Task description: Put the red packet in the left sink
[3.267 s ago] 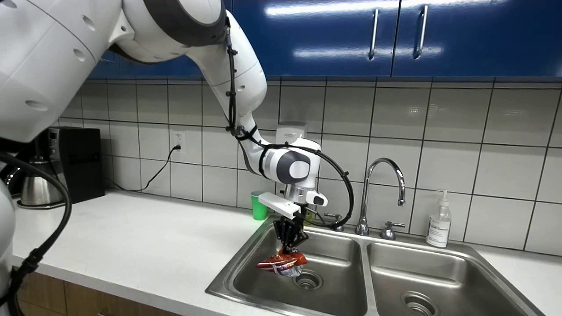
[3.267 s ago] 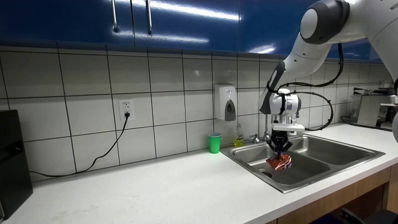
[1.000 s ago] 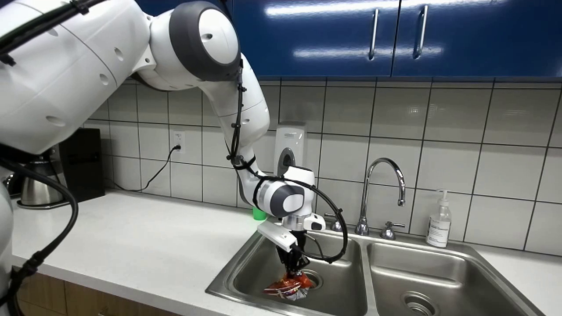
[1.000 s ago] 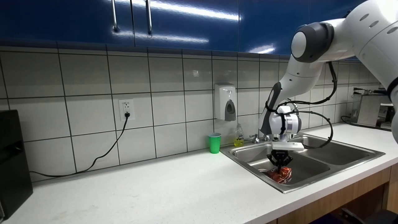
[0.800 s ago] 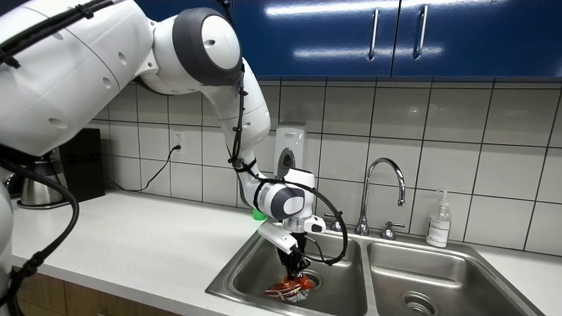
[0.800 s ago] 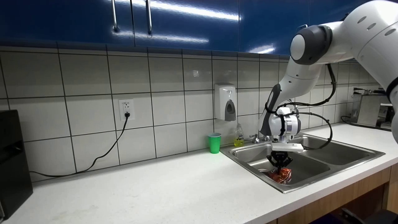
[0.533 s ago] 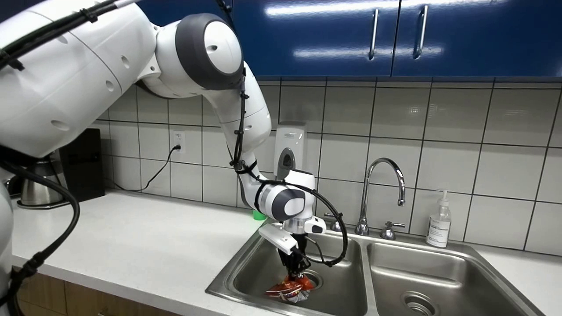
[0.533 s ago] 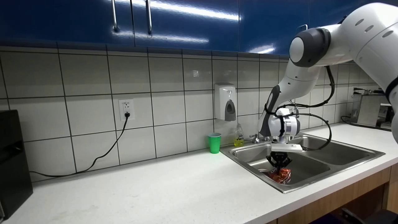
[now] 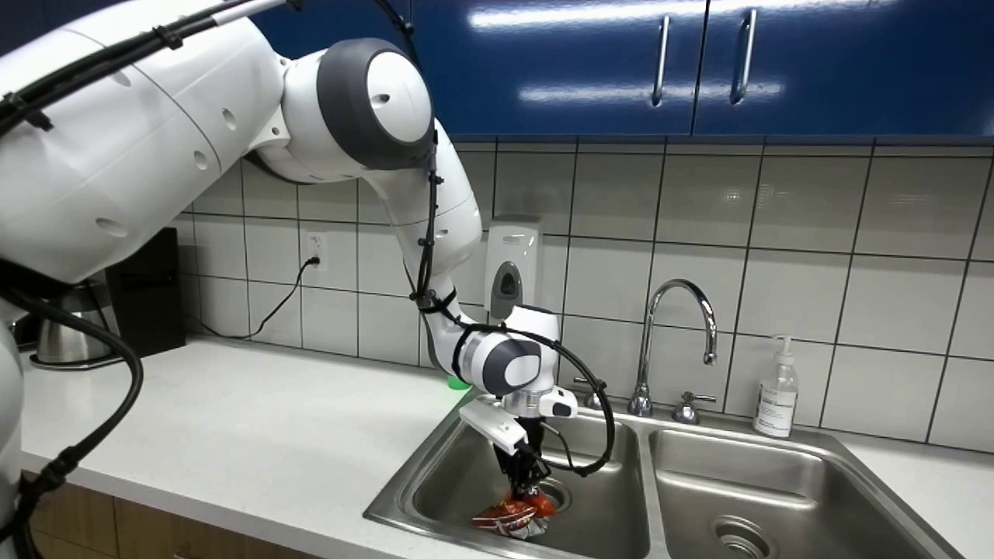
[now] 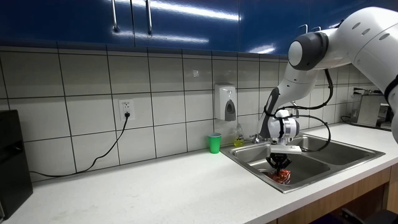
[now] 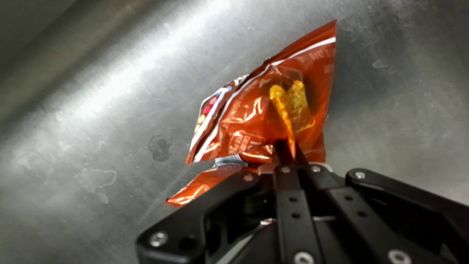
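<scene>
1. Countertop (image 9: 272, 442) in smooth white lies left of the rectangular stainless-steel left sink (image 9: 598, 508).

2. Green plastic-looking cup (image 10: 214, 143) stands just beside the left sink's rear left corner; a careless leftward retreat might topple it.

3. Small crinkled red-orange snack packet (image 9: 506, 519) is low inside the left sink; whether it touches the floor I cannot tell. Let go too high, it could tumble or slide.

4. Black two-fingered gripper (image 11: 290, 152) reaches down into the left sink, its fingers nearly together, pinching a fold of the packet. Thin film may cling as they part, so a hasty lift could drag it back up; pressing lower could crush it.

5. Round metal drain (image 9: 557, 487) sits in the left sink's floor; a loose packet could settle over it.

6. Tall chrome faucet (image 9: 645, 349) rises behind the left sink's right edge; a sideways exit could bump it.

7. Against the earliest frame, the packet and gripper are plainly lower in the left sink; over the last second they sink only slightly.
</scene>
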Robot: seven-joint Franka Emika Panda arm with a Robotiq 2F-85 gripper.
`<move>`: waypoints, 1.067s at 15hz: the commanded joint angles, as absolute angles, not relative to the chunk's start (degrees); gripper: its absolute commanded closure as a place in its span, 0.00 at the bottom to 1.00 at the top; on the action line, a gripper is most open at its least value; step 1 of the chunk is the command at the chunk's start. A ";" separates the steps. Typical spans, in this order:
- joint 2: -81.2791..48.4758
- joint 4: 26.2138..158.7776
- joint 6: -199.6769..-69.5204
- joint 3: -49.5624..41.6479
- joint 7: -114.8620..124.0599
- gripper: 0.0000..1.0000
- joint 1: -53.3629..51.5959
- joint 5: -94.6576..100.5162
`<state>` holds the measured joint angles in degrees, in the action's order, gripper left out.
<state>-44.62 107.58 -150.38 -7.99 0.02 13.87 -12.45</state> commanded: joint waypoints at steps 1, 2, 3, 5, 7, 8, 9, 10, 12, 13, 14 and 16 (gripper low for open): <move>-45.49 106.12 -150.17 -8.03 1.84 1.00 14.08 -11.34; -45.61 106.02 -150.14 -8.07 1.86 1.00 14.08 -11.32; -45.69 105.96 -150.14 -8.12 1.90 1.00 14.06 -11.29; -45.61 106.06 -150.23 -8.11 1.90 0.72 14.13 -11.38; -45.43 106.21 -150.24 -8.05 1.85 0.57 14.21 -11.46; -45.34 106.29 -150.26 -8.08 1.90 0.51 14.17 -11.46; -45.03 106.62 -150.45 -8.00 1.81 0.42 14.21 -11.54; -44.81 106.80 -150.57 -7.90 1.76 0.35 14.29 -11.67; -43.91 107.51 -150.82 -7.69 1.72 0.20 14.42 -11.98; -43.48 107.82 -150.90 -7.46 1.52 0.11 14.60 -12.17; -42.77 108.36 -151.08 -7.35 1.45 0.05 14.64 -12.29; -41.13 109.44 -151.28 -6.91 1.16 0.00 14.94 -12.75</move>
